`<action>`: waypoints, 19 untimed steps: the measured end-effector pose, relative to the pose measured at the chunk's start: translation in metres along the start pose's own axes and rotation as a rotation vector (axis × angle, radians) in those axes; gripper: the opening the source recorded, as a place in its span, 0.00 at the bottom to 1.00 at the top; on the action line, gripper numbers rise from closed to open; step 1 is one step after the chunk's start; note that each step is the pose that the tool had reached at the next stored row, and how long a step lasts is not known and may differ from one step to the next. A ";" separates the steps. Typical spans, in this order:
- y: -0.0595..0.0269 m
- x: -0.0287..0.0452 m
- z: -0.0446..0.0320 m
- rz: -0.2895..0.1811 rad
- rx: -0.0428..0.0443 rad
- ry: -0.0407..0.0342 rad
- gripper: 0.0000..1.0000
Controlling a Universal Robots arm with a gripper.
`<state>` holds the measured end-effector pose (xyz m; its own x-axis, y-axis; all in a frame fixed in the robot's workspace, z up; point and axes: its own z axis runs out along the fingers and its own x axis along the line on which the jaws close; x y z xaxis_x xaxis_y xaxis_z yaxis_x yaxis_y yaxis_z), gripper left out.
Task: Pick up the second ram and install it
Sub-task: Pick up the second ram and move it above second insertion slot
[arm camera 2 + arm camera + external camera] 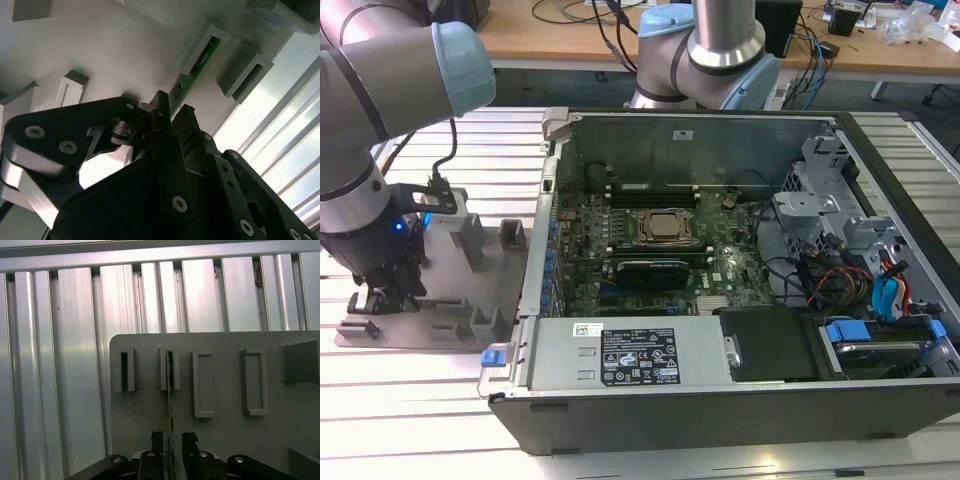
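Over grey plate [225, 450], pincer [171, 439] straddles second ram [170, 405].

The tool [382, 292] is held low over the grey fixture plate [440, 330] at the exterior view's left of the slatted table [420, 420]. An open computer case [720, 410] is set just beside the plate, its processor [665, 227] exposed.

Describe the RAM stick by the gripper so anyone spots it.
At the exterior view's left, beside the open computer case, lies a grey fixture plate. The second ram stands on edge there, straddled by the gripper: the only green strip among grey blocks.
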<state>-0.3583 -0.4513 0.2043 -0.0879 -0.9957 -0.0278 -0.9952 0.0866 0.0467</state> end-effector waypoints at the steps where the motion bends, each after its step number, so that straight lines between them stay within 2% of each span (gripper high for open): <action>1: 0.0000 0.0000 0.0001 0.000 0.0001 0.0000 0.30; 3: 0.0000 0.0000 0.0002 0.000 0.0000 0.0000 0.29; 4: 0.0000 0.0000 0.0002 0.000 0.0000 0.0000 0.15; 5: 0.0000 0.0000 0.0003 0.000 0.0000 0.0000 0.13; 14: -0.0001 0.0000 0.0008 0.000 0.0000 0.0000 0.13; 15: -0.0001 0.0000 0.0009 -0.013 -0.0004 0.0006 0.13; 17: -0.0001 0.0000 0.0009 -0.110 -0.0030 0.0051 0.13; 19: -0.0001 0.0001 0.0008 -0.146 -0.0041 0.0068 0.13</action>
<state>-0.3583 -0.4513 0.2034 0.0577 -0.9979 -0.0278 -0.9972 -0.0590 0.0467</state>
